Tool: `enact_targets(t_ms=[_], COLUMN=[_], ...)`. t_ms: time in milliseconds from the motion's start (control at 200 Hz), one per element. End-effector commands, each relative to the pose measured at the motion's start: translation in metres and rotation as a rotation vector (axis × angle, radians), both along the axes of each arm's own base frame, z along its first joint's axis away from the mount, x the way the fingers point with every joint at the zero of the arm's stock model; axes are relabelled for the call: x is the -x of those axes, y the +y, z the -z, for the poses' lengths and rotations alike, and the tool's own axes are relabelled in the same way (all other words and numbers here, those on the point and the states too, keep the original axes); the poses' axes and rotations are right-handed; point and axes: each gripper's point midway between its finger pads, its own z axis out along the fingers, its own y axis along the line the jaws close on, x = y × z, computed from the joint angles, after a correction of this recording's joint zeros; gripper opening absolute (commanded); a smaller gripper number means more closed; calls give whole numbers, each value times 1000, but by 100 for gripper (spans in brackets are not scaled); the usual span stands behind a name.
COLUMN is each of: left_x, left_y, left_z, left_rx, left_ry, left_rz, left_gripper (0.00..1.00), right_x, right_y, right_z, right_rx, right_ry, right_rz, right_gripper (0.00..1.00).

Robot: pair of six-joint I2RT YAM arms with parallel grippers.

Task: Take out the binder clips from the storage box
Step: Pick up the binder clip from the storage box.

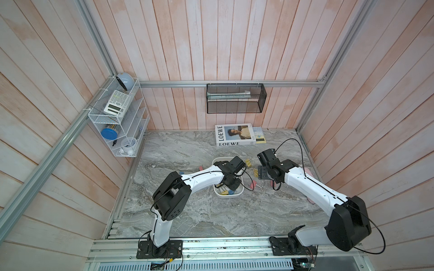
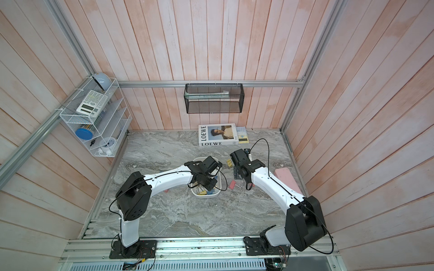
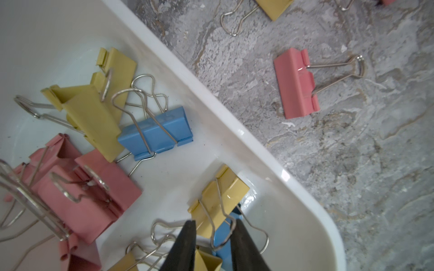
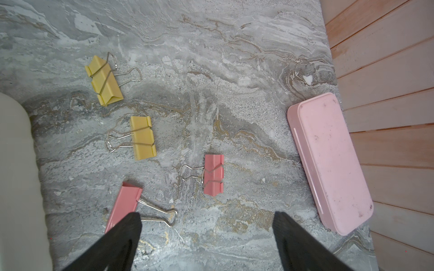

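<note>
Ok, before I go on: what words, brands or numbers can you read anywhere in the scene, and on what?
"LOEWE": on the cover of the book, running up its edge.
"LOEWE": on the book's spine, readable in both top views.
Calculator keys and display: too small to read.
Small pale item beside the book: print too blurred to read.
Wrist views: no text at all.
</note>
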Motion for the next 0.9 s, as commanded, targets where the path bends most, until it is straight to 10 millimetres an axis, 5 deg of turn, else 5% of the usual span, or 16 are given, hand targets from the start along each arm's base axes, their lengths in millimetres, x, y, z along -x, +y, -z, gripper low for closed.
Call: enact_targets(t_ms=[0,185,345,520,715,895], left_x=[-8,-11,-15,-21,-24,-29], left_y=[-6,-5,6,27,71,141], left_z=[0,-9,-24,-65,-103,-114], left_rx=[-16,-10,-13,48,125,109], left_ry=[-25,-54,-96,-163,-203,-292], left_rz=[17,10,-22,-108,-264,-473], left_gripper=[17,0,0,0,0,0], right_x=[6,6,5,1,-7,-11], right_y=[-3,-2,8,25,45,65], right_z=[1,2,1,-3,-10,-18], right_rx=[4,-1,-39,-101,-166,-181], right_ry=[13,17,33,47,36,24], right_rz=[8,7,-37,-97,-142,-191], right_gripper=[95,98,98,98,98,98])
